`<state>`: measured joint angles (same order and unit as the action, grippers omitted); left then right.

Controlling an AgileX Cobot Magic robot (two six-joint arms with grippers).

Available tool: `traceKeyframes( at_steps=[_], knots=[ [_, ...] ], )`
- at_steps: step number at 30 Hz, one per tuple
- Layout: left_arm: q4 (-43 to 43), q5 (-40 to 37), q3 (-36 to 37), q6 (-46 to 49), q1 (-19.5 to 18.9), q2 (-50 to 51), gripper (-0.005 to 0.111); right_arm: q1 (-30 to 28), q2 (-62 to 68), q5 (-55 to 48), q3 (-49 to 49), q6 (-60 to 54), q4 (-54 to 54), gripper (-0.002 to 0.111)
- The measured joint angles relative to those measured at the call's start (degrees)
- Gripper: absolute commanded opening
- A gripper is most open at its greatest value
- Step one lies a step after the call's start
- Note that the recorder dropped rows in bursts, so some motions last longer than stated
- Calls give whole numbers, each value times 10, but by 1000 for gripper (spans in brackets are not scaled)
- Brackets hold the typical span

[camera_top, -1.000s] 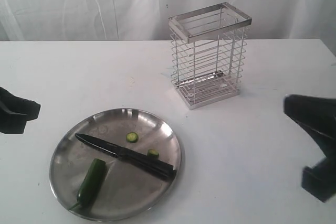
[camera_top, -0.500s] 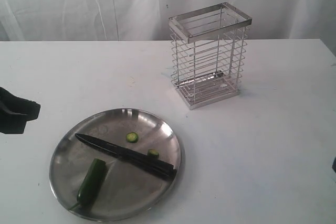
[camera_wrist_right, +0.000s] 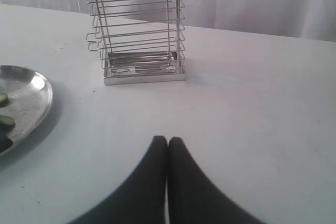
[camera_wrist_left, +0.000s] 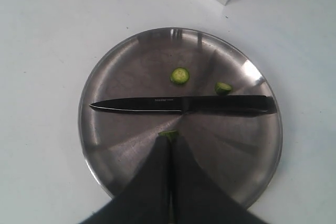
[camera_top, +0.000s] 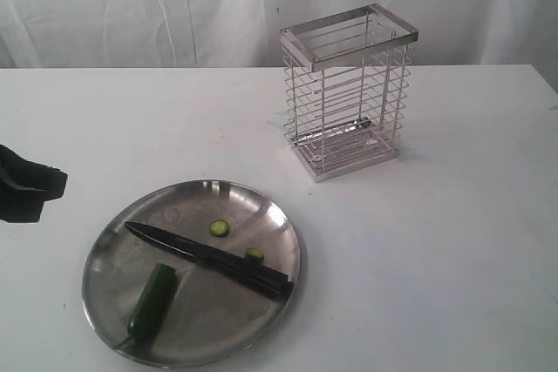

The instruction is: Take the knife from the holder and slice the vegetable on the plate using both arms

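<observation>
The knife lies flat across the steel plate, black handle toward the right. The green vegetable rests on the plate in front of the blade, with two cut discs behind it. My left gripper hovers shut and empty off the plate's left side. In the left wrist view its fingers hide most of the vegetable, and the knife shows beyond. My right gripper is shut over bare table and is out of the exterior view. The holder stands empty.
The wire holder stands ahead of my right gripper, with the plate's rim off to one side. A white curtain hangs behind the white table.
My right arm has drawn back out of the exterior view past its right edge. The left gripper, knife, vegetable and discs have stayed put.
</observation>
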<state>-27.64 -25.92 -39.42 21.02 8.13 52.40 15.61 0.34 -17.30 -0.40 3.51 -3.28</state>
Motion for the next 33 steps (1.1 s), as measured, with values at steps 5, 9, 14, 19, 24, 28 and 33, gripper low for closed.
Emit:
traceKeyframes(
  at_steps=[5,9,14,19,24,28,33],
  knots=[
    [0,0,0,0,0,0,2,0,0,-1,0,0,0,0],
    [0,0,0,0,0,0,2,0,0,-1,0,0,0,0],
    [0,0,0,0,0,0,2,0,0,-1,0,0,0,0],
    [0,0,0,0,0,0,2,0,0,-1,0,0,0,0],
    [0,0,0,0,0,0,2,0,0,-2,0,0,1,0],
    [7,16,0,0,0,0,2,0,0,-4,0,0,4,0],
    [19,73,9,3,0,-37,2,0,0,-6,0,0,4,0]
  ],
)
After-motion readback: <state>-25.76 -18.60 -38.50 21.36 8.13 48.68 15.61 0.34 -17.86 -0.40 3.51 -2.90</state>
